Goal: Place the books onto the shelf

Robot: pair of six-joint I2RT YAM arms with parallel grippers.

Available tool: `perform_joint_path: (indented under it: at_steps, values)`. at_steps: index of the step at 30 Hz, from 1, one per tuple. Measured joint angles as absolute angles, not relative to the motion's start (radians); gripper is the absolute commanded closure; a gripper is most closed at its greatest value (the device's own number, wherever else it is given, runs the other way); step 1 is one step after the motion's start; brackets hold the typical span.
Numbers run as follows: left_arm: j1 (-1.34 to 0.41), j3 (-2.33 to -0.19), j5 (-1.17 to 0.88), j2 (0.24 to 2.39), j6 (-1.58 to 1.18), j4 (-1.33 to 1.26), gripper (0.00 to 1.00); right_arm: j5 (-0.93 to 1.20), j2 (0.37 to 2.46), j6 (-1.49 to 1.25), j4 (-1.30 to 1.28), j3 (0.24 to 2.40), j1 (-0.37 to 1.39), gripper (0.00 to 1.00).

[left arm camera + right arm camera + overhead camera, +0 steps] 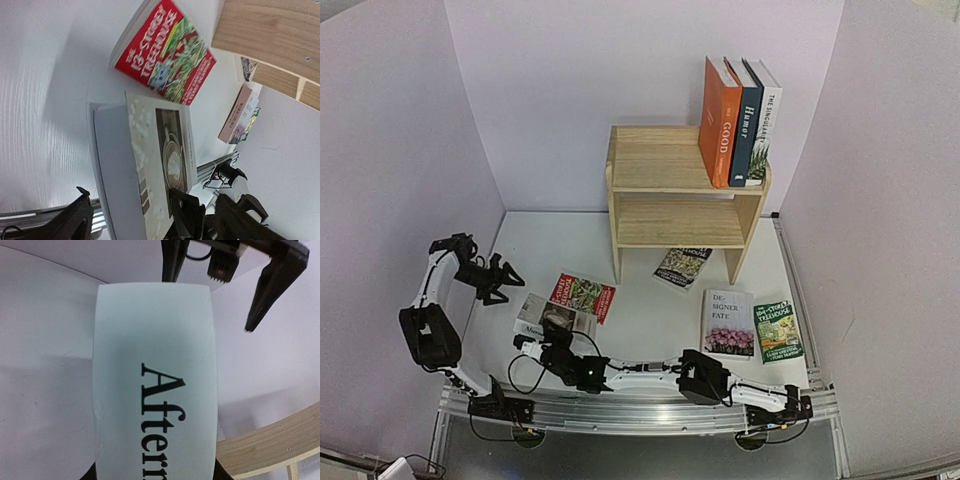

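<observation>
While three books [738,120] are standing upright at the right end of the shelf [660,165], on its top board, your right tool [556,332] is gripping the white book [532,312] near the near-left corner of the tabletop [650,320]; your left tool [498,280] is hanging wide open just beside it.

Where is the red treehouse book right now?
The red treehouse book lies flat on the table, left of centre in the top view, between the white book and the shelf.
</observation>
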State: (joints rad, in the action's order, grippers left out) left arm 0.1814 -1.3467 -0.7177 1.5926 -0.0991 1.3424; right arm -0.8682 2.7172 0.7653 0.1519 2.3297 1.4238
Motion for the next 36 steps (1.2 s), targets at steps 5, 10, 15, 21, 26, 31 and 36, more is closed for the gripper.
perform_joint_path:
  at_steps: [5, 10, 15, 21, 26, 31, 36]
  values:
    - [0.182, -1.58, -0.715, 1.592, -0.078, 1.344, 0.04, -0.765, 2.496, 0.522, 0.097, 2.101, 1.388, 0.92]
    - [0.183, -1.783, -0.678, 1.58, -0.086, 1.321, 0.01, -0.54, 2.215, 0.225, 0.047, 1.913, 1.307, 0.93]
    - [0.184, -1.845, -0.593, 1.546, -0.113, 1.228, 0.0, -0.346, 1.982, 0.066, 0.051, 1.876, 1.206, 0.94]
    - [0.184, -1.886, -0.528, 1.547, -0.135, 1.177, 0.0, -0.278, 1.833, 0.051, 0.057, 1.952, 1.161, 0.94]
    - [0.184, -1.869, -0.511, 1.546, -0.15, 1.151, 0.0, -0.274, 1.808, 0.132, 0.061, 2.102, 1.134, 0.93]
    - [0.184, -1.812, -0.51, 1.544, -0.159, 1.133, 0.0, -0.386, 1.793, 0.33, 0.175, 2.168, 1.09, 0.94]
    - [0.184, -1.803, -0.511, 1.545, -0.159, 1.132, 0.0, -0.482, 1.794, 0.442, 0.327, 2.132, 0.957, 0.94]
